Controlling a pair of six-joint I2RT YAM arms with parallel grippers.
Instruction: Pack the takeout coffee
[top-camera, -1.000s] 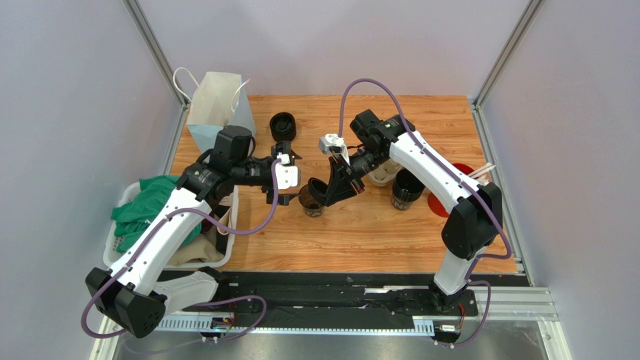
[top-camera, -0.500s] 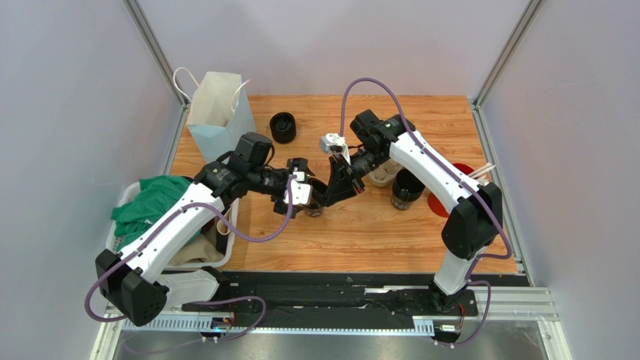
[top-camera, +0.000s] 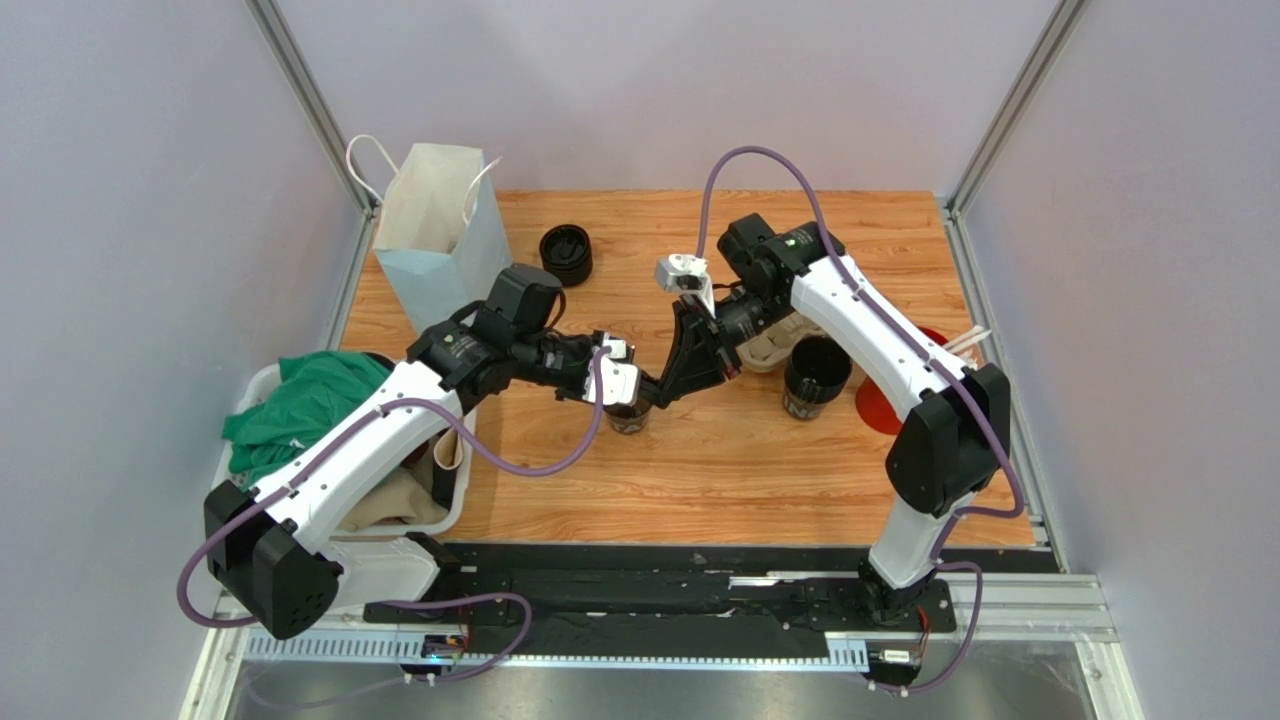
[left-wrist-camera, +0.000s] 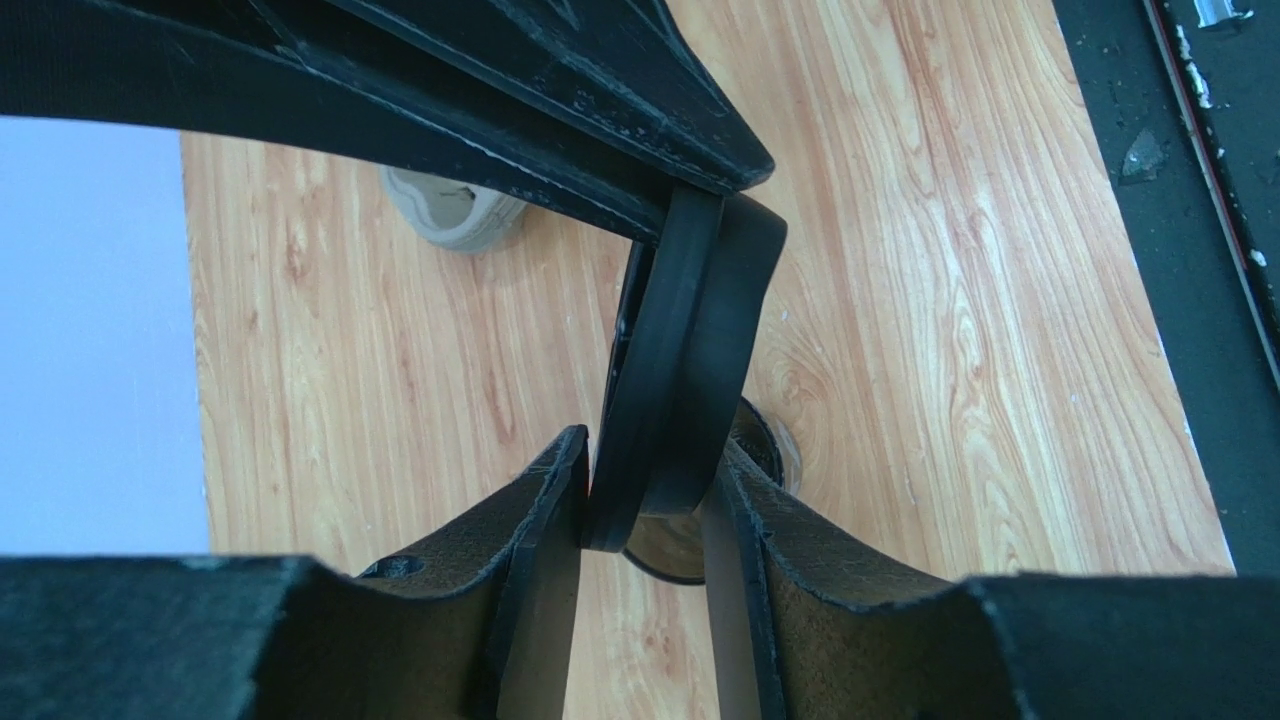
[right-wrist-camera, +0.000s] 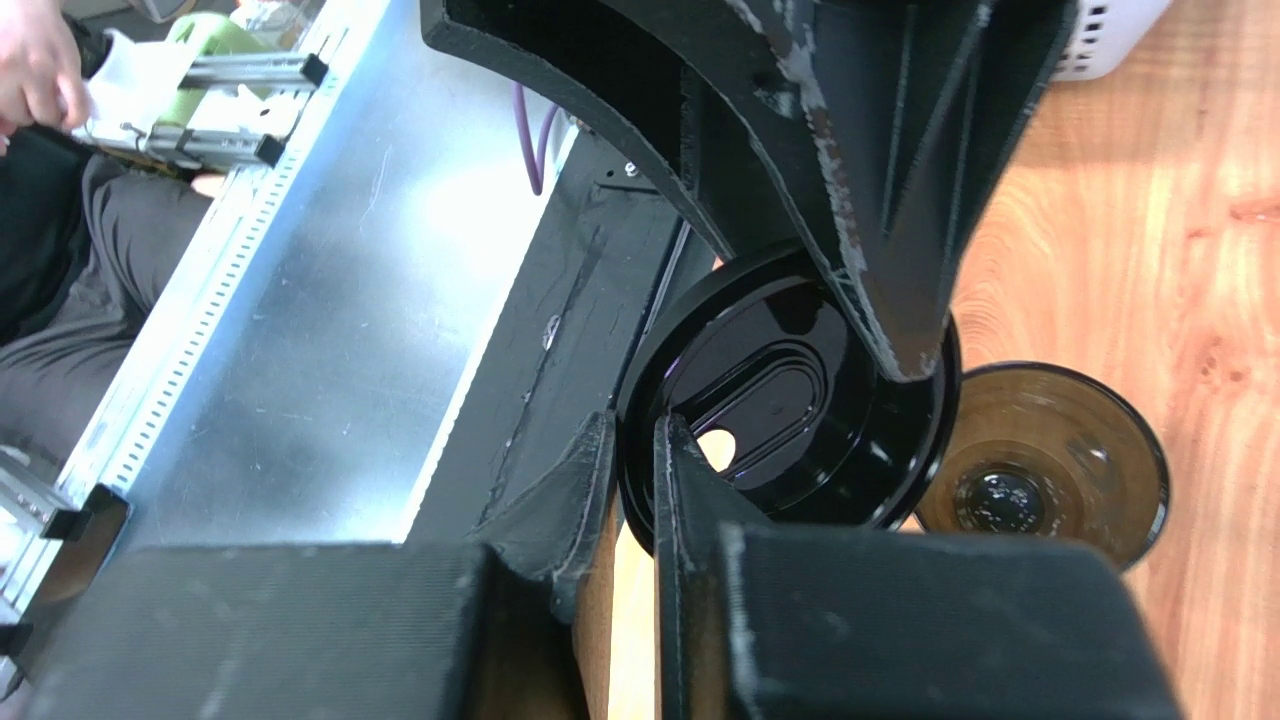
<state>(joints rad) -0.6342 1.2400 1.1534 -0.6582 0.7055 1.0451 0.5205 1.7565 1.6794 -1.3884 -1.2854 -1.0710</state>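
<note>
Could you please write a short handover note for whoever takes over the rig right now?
Right gripper: shut on the rim of the black lid.
Left gripper: closing around the lid, not gripping yet.
Open cup stands on the table just beneath; paper bag back left.
Done: nothing packed yet. Left: lid the cup, then pack it.

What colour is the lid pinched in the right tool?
Glossy black; the lid shows best in the right wrist view.
</note>
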